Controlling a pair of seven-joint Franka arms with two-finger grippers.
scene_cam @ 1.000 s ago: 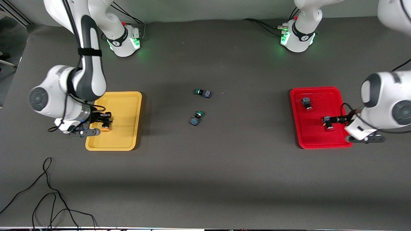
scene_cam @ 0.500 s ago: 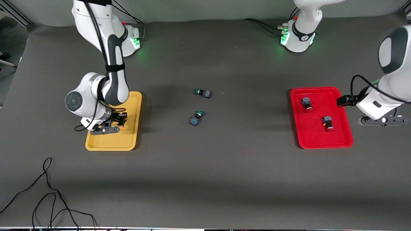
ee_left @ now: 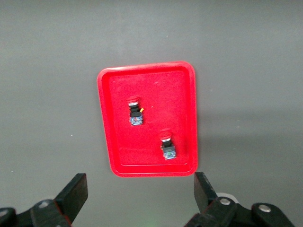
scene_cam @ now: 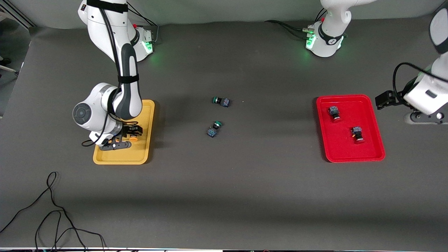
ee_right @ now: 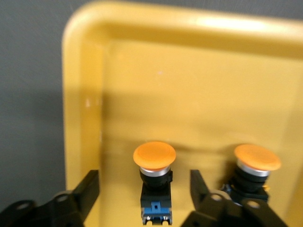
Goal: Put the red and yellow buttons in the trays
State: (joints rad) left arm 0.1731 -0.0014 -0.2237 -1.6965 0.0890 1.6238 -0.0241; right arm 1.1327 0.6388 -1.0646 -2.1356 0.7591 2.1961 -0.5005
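Observation:
The yellow tray point(scene_cam: 143, 154) lies toward the right arm's end of the table. My right gripper point(scene_cam: 134, 133) is low over it, open. In the right wrist view, one yellow button point(ee_right: 154, 182) lies between the spread fingers point(ee_right: 89, 189) of the right gripper point(ee_right: 144, 189), just released. A second yellow button point(ee_right: 254, 165) lies beside it on the tray point(ee_right: 189, 71). The red tray point(scene_cam: 343, 154) holds two red buttons point(scene_cam: 334, 112) point(scene_cam: 357, 134). The tray also shows in the left wrist view point(ee_left: 147, 75), with both buttons point(ee_left: 136, 112) point(ee_left: 167, 145) in it. My left gripper point(scene_cam: 384, 99) point(ee_left: 139, 191) is open, empty and raised beside the red tray.
Two green-capped switches point(scene_cam: 220, 101) point(scene_cam: 214, 128) lie on the dark mat midway between the trays. Loose black cables point(scene_cam: 52, 210) lie near the front edge toward the right arm's end. The arm bases point(scene_cam: 325, 38) stand along the back.
My right gripper carried a yellow button across the yellow tray toward the table's middle and now stands open around it. My left gripper left the red tray and rose away, leaving a red button there.

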